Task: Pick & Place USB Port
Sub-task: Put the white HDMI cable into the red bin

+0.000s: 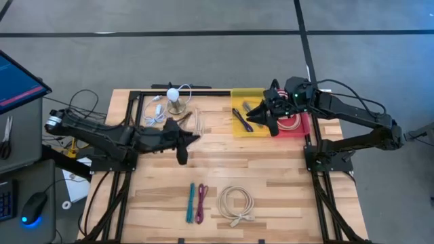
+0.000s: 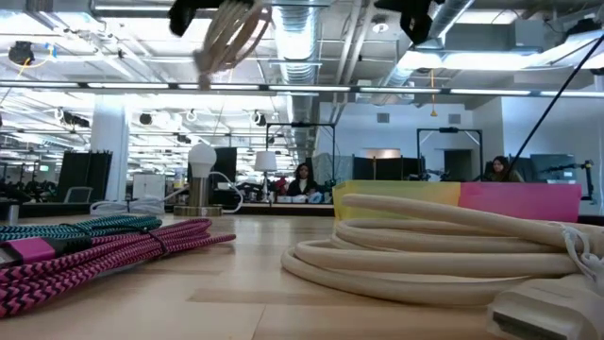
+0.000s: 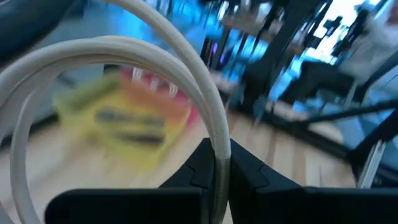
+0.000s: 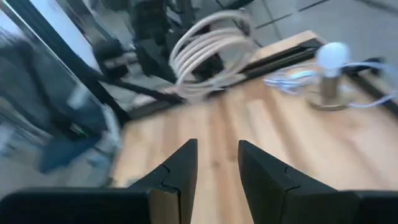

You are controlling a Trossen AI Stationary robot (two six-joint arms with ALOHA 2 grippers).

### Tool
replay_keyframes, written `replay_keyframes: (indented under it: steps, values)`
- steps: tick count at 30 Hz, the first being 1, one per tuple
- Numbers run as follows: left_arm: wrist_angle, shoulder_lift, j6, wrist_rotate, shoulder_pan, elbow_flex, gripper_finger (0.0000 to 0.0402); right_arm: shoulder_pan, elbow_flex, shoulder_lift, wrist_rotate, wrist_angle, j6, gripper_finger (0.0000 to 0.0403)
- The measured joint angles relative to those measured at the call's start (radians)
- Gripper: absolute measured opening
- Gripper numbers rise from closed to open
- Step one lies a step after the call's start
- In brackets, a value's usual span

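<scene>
Hanging in the air above the wooden worktop, our coiled white cable stands on edge, its loops dangling downward from our left hand, whose fingers pinch one strand. Our right hand hovers spread over the yellow bin.

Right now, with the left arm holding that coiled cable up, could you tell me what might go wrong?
1. The left end effector pinches only one strand of the coiled cream cable, so it may slip.
2. The dangling loops could snag the white bulb lamp.
3. The right end effector, open over the yellow tray, sits where the arms could collide.
</scene>
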Motion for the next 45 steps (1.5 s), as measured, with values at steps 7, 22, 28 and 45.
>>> replay_keyframes:
  steps: [7,22,28,45]
  values:
    - [0.114,-0.002,0.133,0.028,0.059,0.001,0.0016,-0.004,0.001,0.017,-0.033,0.193,0.319,0.0108]
    - [0.280,0.077,0.215,0.084,0.071,0.002,0.0016,0.008,-0.001,0.191,-0.055,0.478,0.625,0.0207]
    - [0.294,0.102,0.213,0.084,0.070,0.002,0.0016,0.011,0.000,0.270,-0.143,0.632,0.735,0.0223]
    - [0.329,0.110,0.210,0.114,0.071,0.002,0.0016,0.046,0.000,0.410,-0.193,0.909,0.854,0.0197]
